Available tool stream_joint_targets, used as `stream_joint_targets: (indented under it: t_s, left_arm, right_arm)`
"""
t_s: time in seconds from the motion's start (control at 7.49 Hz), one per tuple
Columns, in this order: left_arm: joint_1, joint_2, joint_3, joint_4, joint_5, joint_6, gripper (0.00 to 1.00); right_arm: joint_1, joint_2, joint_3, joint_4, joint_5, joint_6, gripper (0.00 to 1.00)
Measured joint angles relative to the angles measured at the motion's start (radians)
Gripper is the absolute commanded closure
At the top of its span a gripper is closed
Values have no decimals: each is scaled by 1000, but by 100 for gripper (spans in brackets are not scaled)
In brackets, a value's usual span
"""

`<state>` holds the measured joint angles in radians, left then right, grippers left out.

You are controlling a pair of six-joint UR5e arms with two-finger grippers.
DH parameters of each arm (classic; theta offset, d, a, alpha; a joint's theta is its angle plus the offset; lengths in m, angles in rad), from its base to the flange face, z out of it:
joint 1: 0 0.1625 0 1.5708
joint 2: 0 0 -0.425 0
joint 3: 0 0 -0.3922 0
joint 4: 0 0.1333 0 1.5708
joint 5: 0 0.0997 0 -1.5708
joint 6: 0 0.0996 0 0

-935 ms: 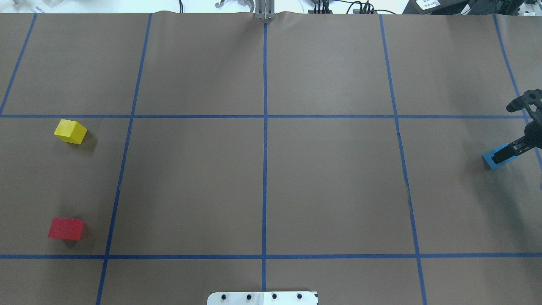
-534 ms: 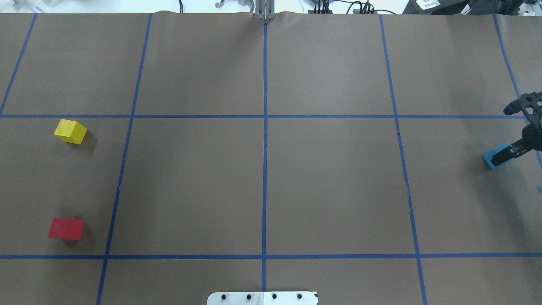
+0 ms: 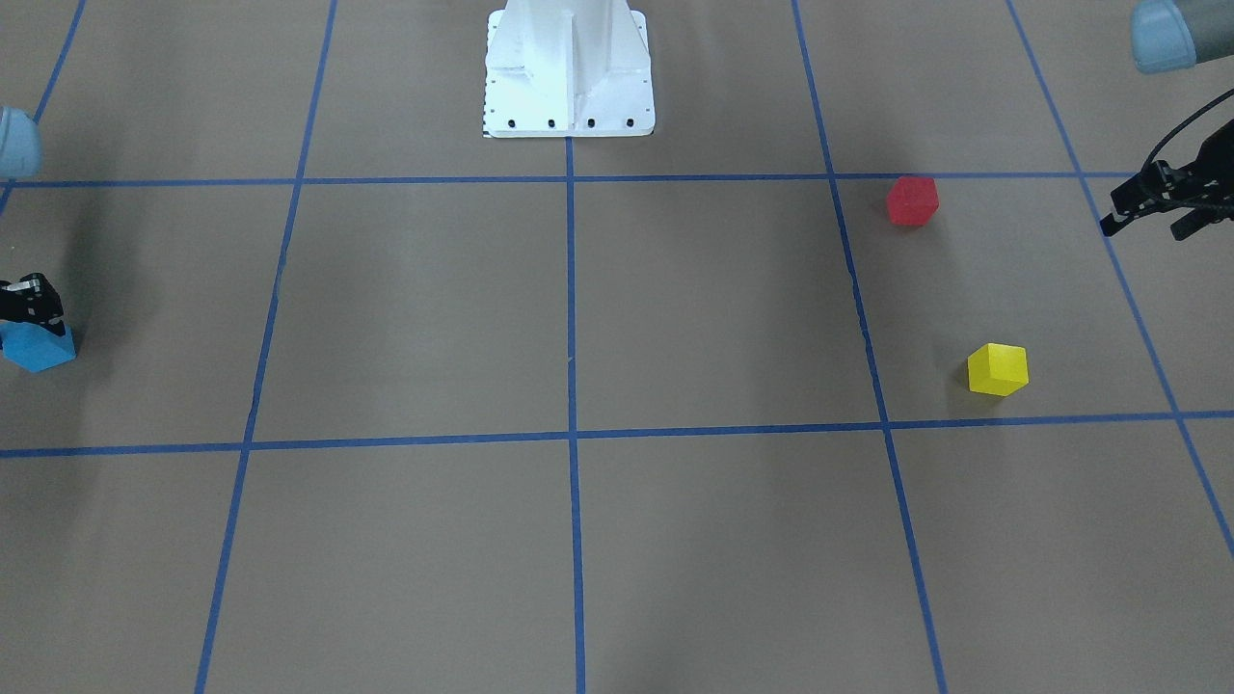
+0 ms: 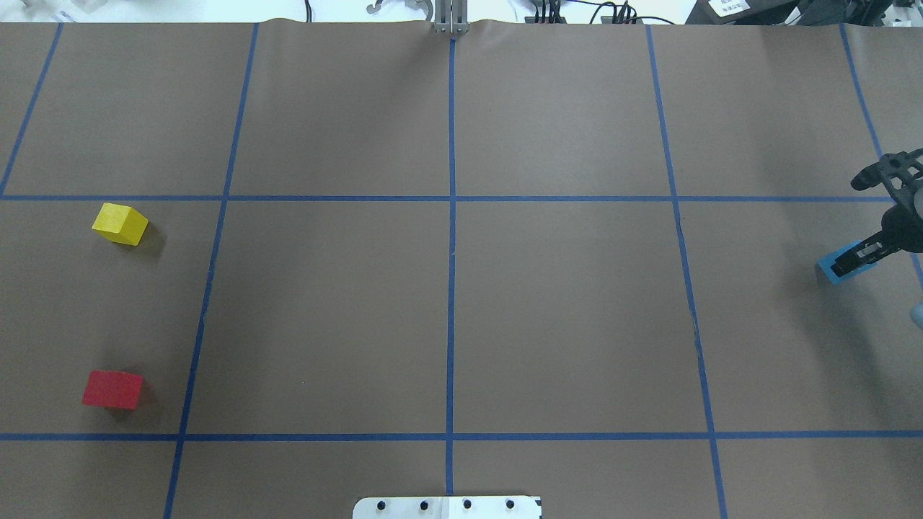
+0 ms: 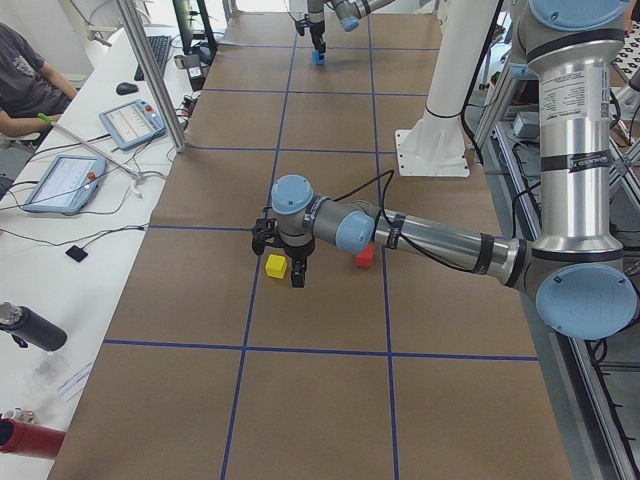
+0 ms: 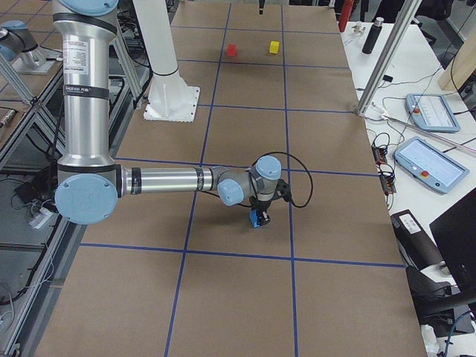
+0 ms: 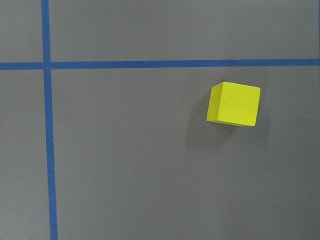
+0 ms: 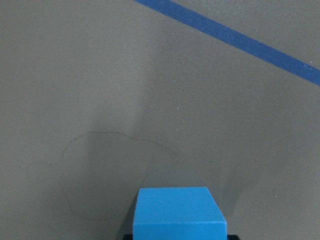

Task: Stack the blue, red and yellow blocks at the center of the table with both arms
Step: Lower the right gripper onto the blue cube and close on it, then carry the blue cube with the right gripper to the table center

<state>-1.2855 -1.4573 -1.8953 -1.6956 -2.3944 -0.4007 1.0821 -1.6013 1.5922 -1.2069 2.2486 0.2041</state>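
Low over table, right pincer clasps blue block.

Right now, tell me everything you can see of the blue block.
The blue block is a small sky-blue cube, matte, sharp-edged, with no markings showing. It is far out at the table's right end, well away from the centre, turned at an angle to the tape lines. The right gripper is shut on it from above, black fingers on opposite faces. Whether it rests on the table or is slightly lifted, I cannot tell.
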Motion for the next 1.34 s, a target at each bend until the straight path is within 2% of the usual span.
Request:
stream_joint_targets:
  t_s: [0.4,0.67,1.07,1.34]
  left_arm:
    - [6,-2,-11,7,-28,-27,0]
    - [43,-7,-22,2,-34,-96,0]
    - [69,-13,-26,0,-28,-116,0]
    - [73,-13,-24,0,-27,-117,0]
  right_arm:
    - [-24,153,82,-137,68,238,100]
    - [-131,294,87,-155,54,495,100]
    - [-345,571,5,-155,-85,894,100]
    - [-430,720,-86,-154,-163,1034,100]
